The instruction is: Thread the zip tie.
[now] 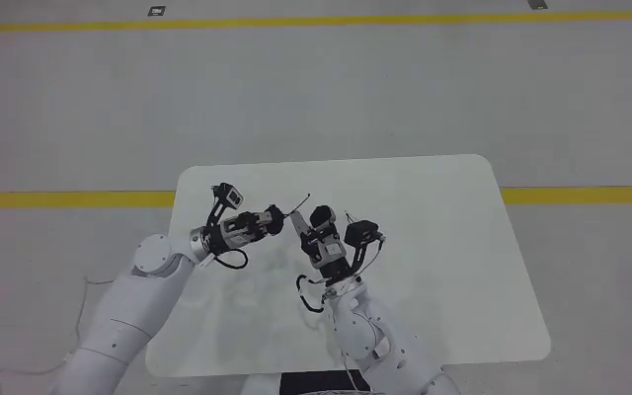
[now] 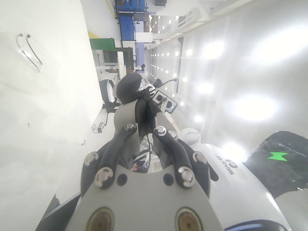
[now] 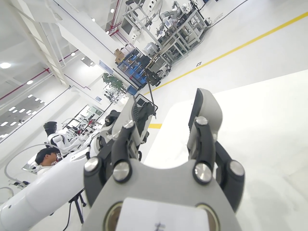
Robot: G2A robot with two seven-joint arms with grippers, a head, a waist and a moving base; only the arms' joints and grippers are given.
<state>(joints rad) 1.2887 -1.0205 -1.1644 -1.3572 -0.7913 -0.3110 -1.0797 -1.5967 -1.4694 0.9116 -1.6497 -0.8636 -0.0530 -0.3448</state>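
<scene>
Zip tie (image 3: 151, 94) — a thin black strip — is clamped at one end in the left pincer (image 1: 276, 218), whose fingers are closed tight on it. The rest of the tie sticks straight out past that pincer's fingertips, up off the bench (image 1: 444, 247). The right pincer (image 3: 166, 99) hangs just beside the left pincer with its jaws spread wide and nothing between them, apart from the tie. The bench's left part lies beneath the left pincer. Two more thin black strips (image 2: 36, 57) lie flat on the bench — well apart from the left pincer.
</scene>
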